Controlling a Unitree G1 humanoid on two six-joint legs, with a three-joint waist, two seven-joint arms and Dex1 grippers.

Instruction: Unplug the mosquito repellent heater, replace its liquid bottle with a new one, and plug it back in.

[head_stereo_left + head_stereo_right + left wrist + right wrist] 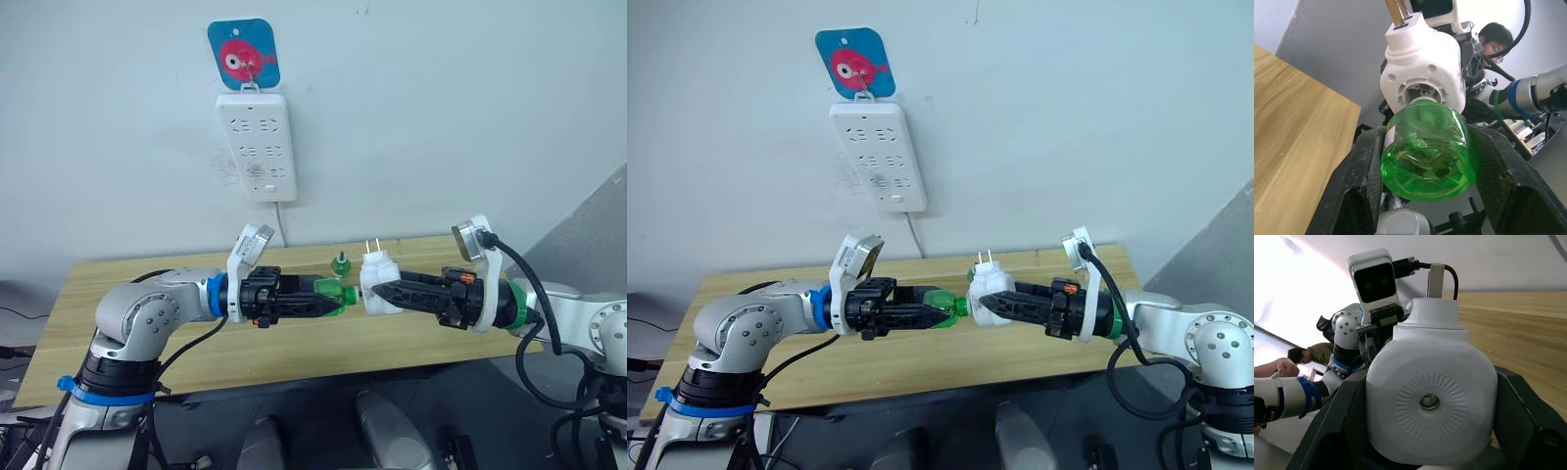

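I have the mosquito repellent heater (378, 282) clamped in the right gripper (384, 292), held up over the wooden table (118, 284) with its two prongs pointing up and its bottle socket turned toward my other arm, so it is unplugged and away from the wall power strip (257, 145). The left gripper (328, 298) is clenched on a green liquid bottle (336, 295), and in the left wrist view the bottle's neck sits right at the heater's round socket, touching or partly inside. I hold the two end to end like this so one arm can twist while the other braces. I can't tell whether this bottle is going in or coming out. A second green bottle (340, 263) stands on the table behind. A person (1493, 41) sits in the background.
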